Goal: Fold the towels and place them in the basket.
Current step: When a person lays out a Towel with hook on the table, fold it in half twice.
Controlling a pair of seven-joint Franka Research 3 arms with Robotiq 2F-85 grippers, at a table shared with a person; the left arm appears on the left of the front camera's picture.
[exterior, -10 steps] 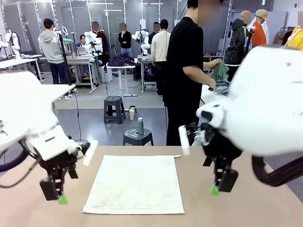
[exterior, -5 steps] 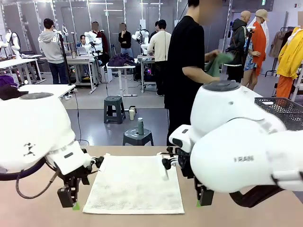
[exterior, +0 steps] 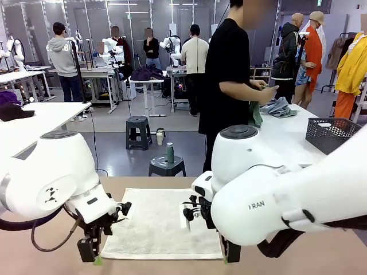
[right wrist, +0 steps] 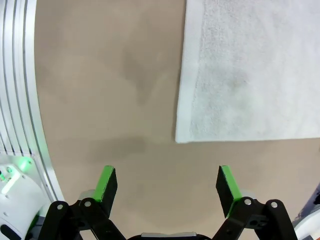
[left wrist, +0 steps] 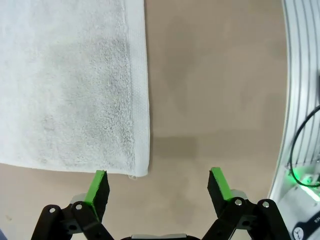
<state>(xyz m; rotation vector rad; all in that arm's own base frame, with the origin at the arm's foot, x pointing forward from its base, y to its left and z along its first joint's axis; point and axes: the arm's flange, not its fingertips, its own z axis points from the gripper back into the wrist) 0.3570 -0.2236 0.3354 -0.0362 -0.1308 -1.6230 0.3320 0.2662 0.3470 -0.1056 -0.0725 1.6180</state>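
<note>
Bare tabletop [left wrist: 210, 75] lies open outside both side edges of the flat towel [exterior: 155, 223], including under the wide-spread left gripper [left wrist: 158, 175] and right gripper [right wrist: 167, 172], while the bulky left arm [exterior: 54, 183] and right arm [exterior: 275, 200] crowd the towel's near corners.

Part of towel [exterior: 155, 226] behind right arm [exterior: 287, 200]

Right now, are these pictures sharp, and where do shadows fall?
Left wrist view: sharp; soft grey shadows lie on the table beside the towel, and the table's edge rail bows from the wide lens. Right wrist view: same soft shadows, same bowed rail. Front view: evenly lit, sharp.
</note>
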